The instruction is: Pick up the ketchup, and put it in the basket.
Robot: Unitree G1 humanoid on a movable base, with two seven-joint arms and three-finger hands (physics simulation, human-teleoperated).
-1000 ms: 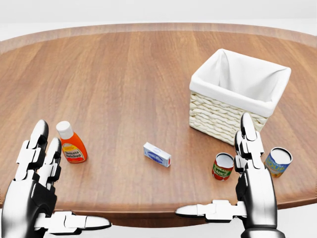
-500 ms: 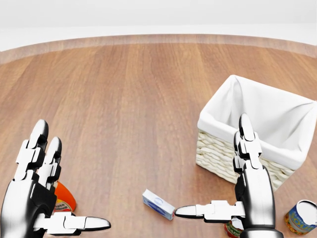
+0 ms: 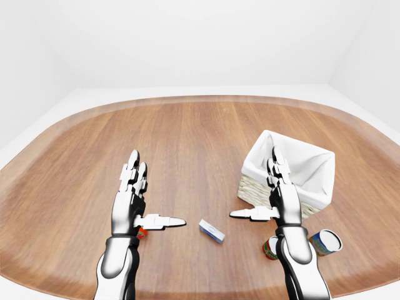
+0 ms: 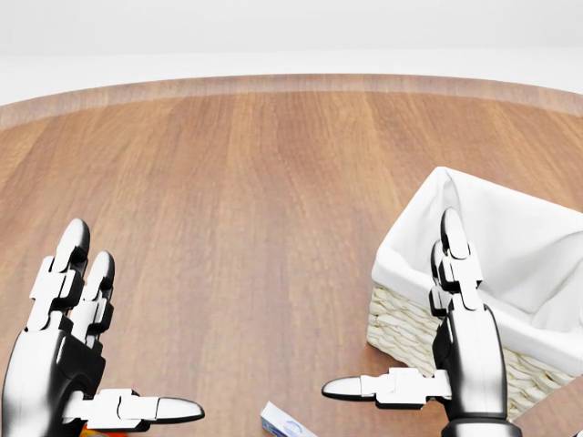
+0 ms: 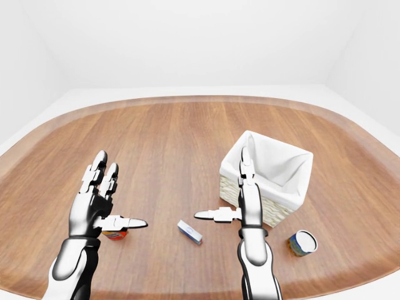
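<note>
a white-walled room is shown, with a rounded wooden table [image 3: 187, 137] filling the views. compared with the head view half a second ago, the whole picture is shifted downward, so a camera move is indicated: the basket [image 4: 496, 291] is now lower, the small blue-and-white box [image 3: 212, 230] is cut by the bottom edge, and the ketchup [image 5: 114, 234] is almost lost there. the ketchup is seen only as an orange patch beneath the left hand [image 3: 132, 201], at nine o'clock of the box; its axis and pointing cannot be told. both the left hand and the right hand [image 3: 280, 197] are held with fingers spread, thumbs inward, nothing grasped. two cans [image 3: 325, 242] are placed at five o'clock of the basket.
</note>
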